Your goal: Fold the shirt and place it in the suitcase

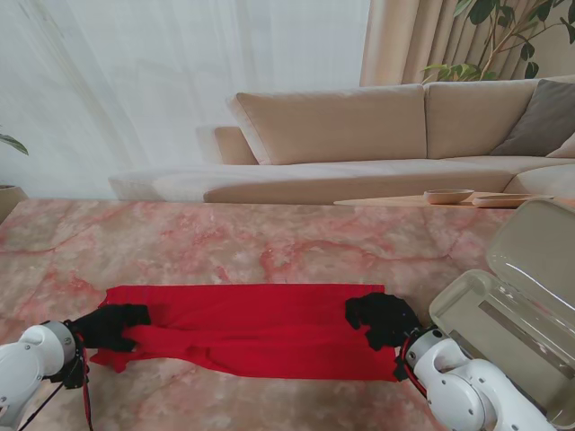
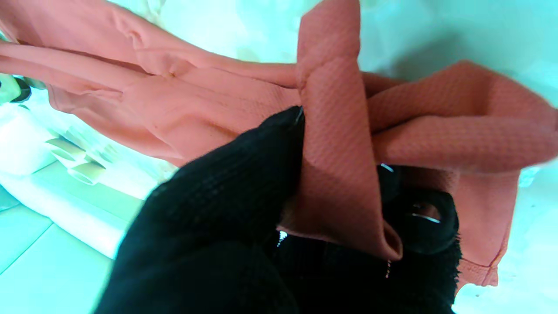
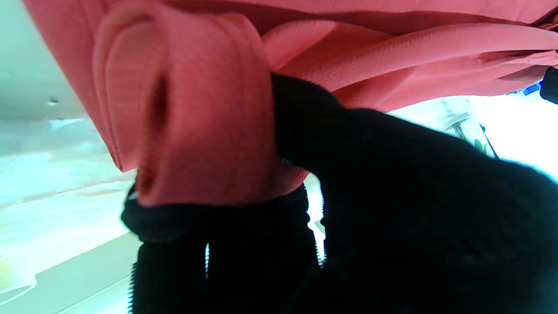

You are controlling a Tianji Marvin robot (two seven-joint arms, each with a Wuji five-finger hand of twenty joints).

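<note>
While shirt (image 1: pixel 256 328) lies as a long red band across marble table (image 1: pixel 225 242), near edge, partly folded lengthwise. Left hand (image 1: pixel 112 325) clamped on bunched cloth at left end; wrist view confirms fabric pinched between fingers (image 2: pixel 261 165). Right hand (image 1: pixel 382 319) closed on rolled edge at right end, likewise confirmed. Suitcase (image 1: pixel 512 296) open to the right, holding nothing visible. Judged early-to-mid: crosswise folds and packing not yet done.
</note>
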